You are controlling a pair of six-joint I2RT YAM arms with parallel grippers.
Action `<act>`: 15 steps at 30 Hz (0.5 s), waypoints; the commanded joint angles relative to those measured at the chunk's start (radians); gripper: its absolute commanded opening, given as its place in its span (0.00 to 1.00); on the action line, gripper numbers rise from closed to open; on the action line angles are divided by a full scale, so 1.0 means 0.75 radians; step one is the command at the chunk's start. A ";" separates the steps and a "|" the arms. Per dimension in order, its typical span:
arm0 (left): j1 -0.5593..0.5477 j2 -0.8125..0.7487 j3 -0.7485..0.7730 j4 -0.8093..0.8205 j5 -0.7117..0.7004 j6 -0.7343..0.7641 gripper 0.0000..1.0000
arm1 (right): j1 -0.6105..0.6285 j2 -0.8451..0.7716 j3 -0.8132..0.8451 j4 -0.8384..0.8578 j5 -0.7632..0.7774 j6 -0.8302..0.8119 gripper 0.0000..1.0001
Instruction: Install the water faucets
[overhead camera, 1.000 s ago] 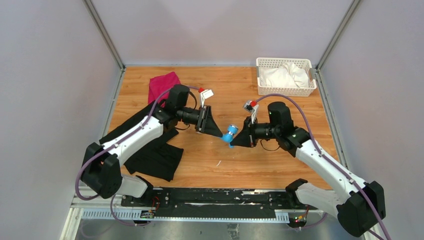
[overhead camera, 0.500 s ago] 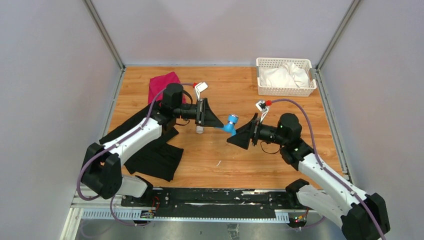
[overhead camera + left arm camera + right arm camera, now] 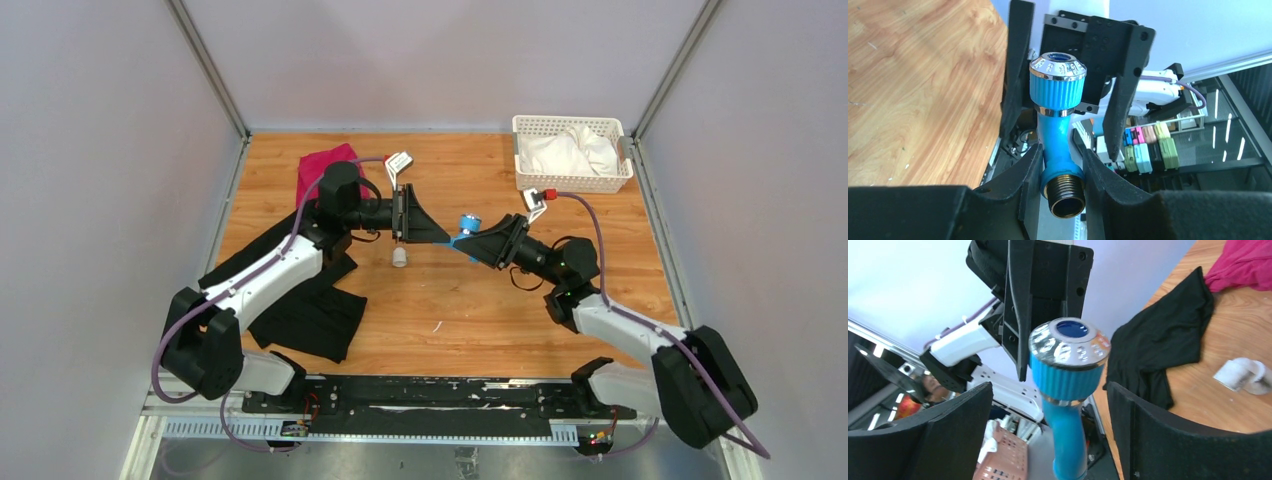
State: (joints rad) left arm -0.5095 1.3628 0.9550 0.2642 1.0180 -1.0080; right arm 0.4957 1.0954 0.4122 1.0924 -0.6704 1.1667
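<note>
Table (image 3: 480, 300): wooden, seen from above.

Black cloth (image 3: 310, 310): spread at 8 o'clock, part of it under the left arm.

Basket (image 3: 570, 183): white, at 1 o'clock, with white fabric in it, well apart from the work.

Red cloth (image 3: 322, 170): bunched at 11 o'clock.

Left gripper (image 3: 1062, 165): raised over mid-table. Jaws nearly closed, pinching the tap's blue stem just above the threaded end.

Right gripper (image 3: 1048, 390): faces the left one from 3 o'clock. Jaws spread wide, one finger on each side of the knob with a gap on both sides. It holds nothing.

Tap (image 3: 463, 228): bright blue, held off the table between the two grippers. The knob points towards the right gripper and the threaded end back towards the left wrist.

Pipe fitting (image 3: 399, 257): short, white, lying loose on the wood at 8 o'clock from the tap, just below the left gripper.

Risks, as judged:
- The left grip is on a narrow, smooth stem. If the right jaws close off-centre on the knob, the tap could swivel or slide out.
- The chrome rim of the knob looks slick, so a shallow bite there may slip once the left gripper lets go.
- The thread sits close to the left fingers, so it cannot reach the fitting until the tap is handed over.
- Nothing holds the fitting, so a nudge could roll it towards the black cloth.
</note>
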 commanded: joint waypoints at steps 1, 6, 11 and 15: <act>0.002 -0.046 0.026 0.110 -0.020 -0.069 0.00 | -0.019 0.163 0.001 0.468 0.006 0.270 0.83; 0.002 -0.052 0.028 0.112 -0.038 -0.065 0.00 | -0.019 0.271 -0.022 0.649 0.011 0.364 0.69; 0.002 -0.060 0.015 0.112 -0.051 -0.058 0.00 | -0.019 0.234 -0.012 0.570 -0.020 0.333 0.52; 0.004 -0.043 0.004 0.112 -0.070 -0.063 0.00 | -0.017 0.225 -0.020 0.567 -0.040 0.345 0.59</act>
State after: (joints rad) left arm -0.5095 1.3457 0.9546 0.3161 0.9829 -1.0512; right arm 0.4927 1.2812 0.4065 1.4586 -0.6727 1.4143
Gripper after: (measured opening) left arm 0.351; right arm 0.527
